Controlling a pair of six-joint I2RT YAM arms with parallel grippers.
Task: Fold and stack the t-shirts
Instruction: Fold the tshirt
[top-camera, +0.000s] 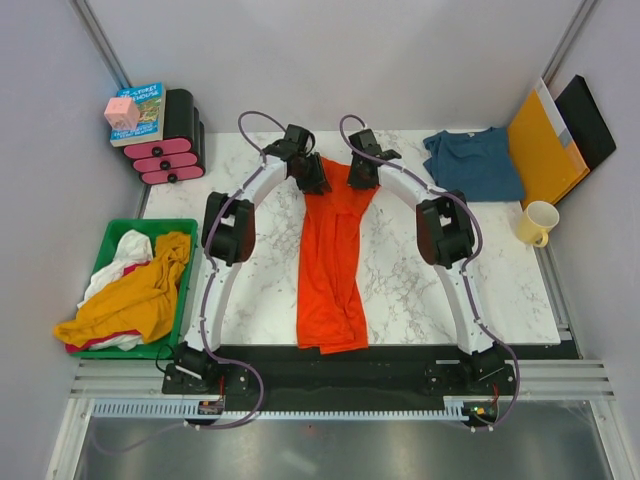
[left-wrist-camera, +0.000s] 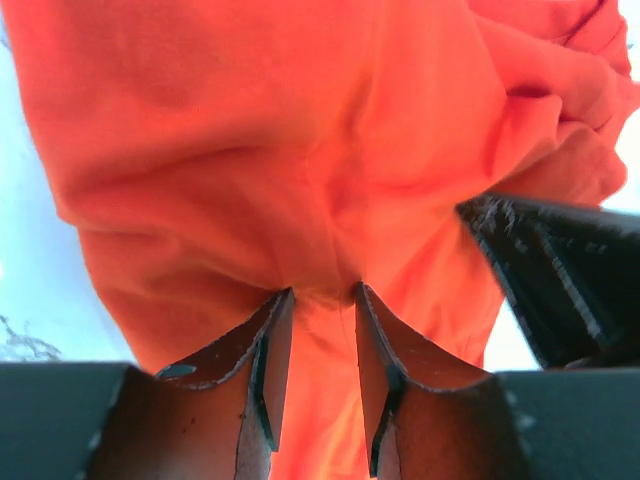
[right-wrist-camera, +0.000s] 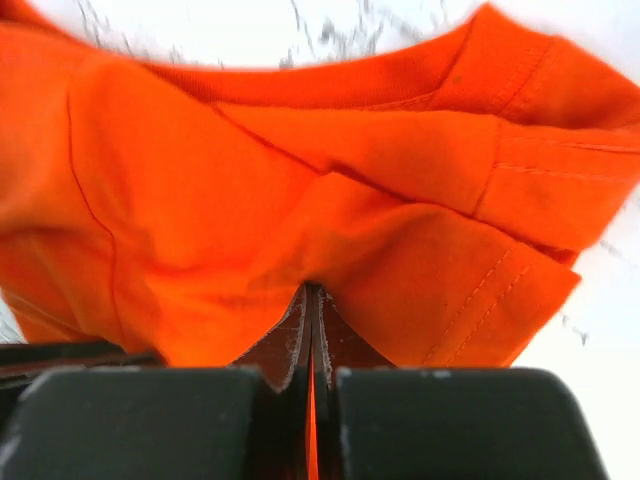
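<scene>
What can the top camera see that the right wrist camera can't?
Only the top view shows the blue shirt, the mug and the green bin. Only the right wrist view shows the ribbed collar up close and the right gripper shut tight on cloth. Both show the orange shirt and the marble table.

An orange-red t-shirt (top-camera: 330, 270) lay at centre frame on a white, grey-veined marble table (top-camera: 255, 290), a teal-blue t-shirt (top-camera: 475, 163) at upper right, a mustard-yellow garment (top-camera: 145, 295) in a green bin (top-camera: 113, 236) at left.
</scene>
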